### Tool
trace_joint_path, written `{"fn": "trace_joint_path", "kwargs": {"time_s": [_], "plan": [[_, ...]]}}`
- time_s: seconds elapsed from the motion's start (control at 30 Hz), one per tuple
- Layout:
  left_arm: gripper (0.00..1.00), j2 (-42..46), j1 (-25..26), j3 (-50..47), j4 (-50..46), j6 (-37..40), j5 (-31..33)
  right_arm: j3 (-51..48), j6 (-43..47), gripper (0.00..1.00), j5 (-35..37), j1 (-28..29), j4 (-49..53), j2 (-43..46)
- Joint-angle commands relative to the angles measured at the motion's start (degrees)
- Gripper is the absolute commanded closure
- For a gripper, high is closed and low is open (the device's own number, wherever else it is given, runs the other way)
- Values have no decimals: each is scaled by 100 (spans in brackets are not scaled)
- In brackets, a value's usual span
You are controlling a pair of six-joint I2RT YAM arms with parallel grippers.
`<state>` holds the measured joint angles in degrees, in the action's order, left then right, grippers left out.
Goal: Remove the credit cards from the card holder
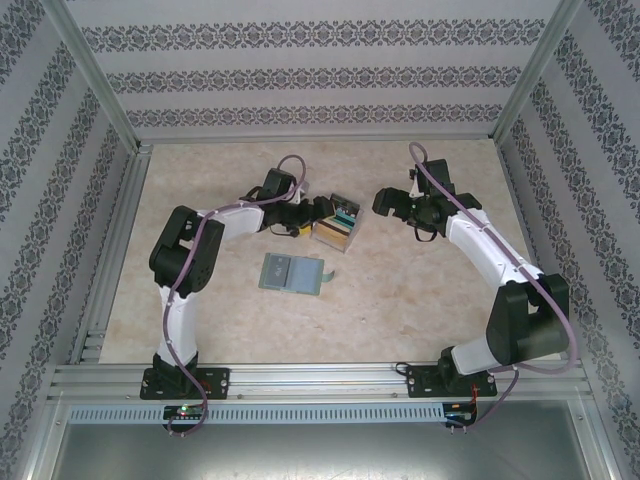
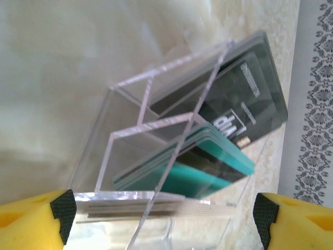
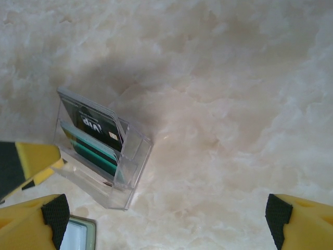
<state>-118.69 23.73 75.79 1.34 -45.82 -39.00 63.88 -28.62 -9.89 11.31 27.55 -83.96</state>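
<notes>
L gripper [image 2: 164,216] is wide open, nothing held. Its pads [image 2: 63,214] sit either side of the front tier of a clear acrylic rack [image 2: 156,130], no contact afaict. Credit cards [image 2: 237,112] stand in that rack: black in the back tier, teal in the mid tier just ahead of the fingertips, a pale stack right between them. Card holder [image 1: 288,272] lies open and flat on the table [image 1: 420,300], back behind the L fingers toward the arm bases, near but apart. Its corner shows just beside one R pad. Can't tell if any card is left in its pockets.

R gripper [image 3: 166,221] is fully open and empty, over bare table, with the rack ahead of its fingers and off to one side.

My read: L is working at the rack, jaws free. To do it well:
- move straight along the finger axis, no sideways drift
- keep pads off the acrylic walls, since the rack prob slides or tips easily
- if a card remains in the holder, pin a flap w/ R and pinch the card's exposed edge w/ L

Pose: L elbow bent, forearm reaching across, wrist low, fingers slanting down at the rack. R arm arcs inward, wrist raised.
</notes>
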Motion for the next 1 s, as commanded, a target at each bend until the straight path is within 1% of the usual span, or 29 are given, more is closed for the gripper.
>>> {"fn": "trace_joint_path", "kwargs": {"time_s": [0.0, 0.3, 0.37, 0.47, 0.6, 0.77, 0.8, 0.83, 0.9, 0.93, 0.97], "plan": [[10, 312, 208, -256, 432, -268, -115, -15, -74, 2, -56, 91, -40, -34], [10, 710, 519, -723, 731, -637, 30, -122, 3, 2, -140, 174, -4, 101], [9, 870, 521, -830, 649, -631, 170, -153, 48, 2, -187, 241, -6, 166], [9, 1264, 493, -913, 193, -377, 534, -187, 12, 3, -200, 418, 8, 245], [10, 1914, 280, -1135, -535, -93, 933, -187, -50, 13, -167, 844, 37, 272], [13, 2732, -179, -1775, -1204, 198, 1134, -325, -326, 22, -41, 1601, -111, 271], [15, 2884, -263, -1895, -1372, 305, 1182, -349, -439, 27, -31, 1781, -163, 235], [16, 3037, -336, -2047, -1490, 375, 1193, -357, -541, 34, -53, 1951, -216, 167], [18, 3335, -475, -2347, -1644, 424, 1218, -357, -683, 46, -59, 2317, -303, 23], [19, 3488, -550, -2505, -1703, 446, 1212, -338, -742, 50, -10, 2517, -348, -57], [20, 3600, -602, -2629, -1765, 459, 1220, -301, -781, 51, 64, 2713, -364, -128]]}}
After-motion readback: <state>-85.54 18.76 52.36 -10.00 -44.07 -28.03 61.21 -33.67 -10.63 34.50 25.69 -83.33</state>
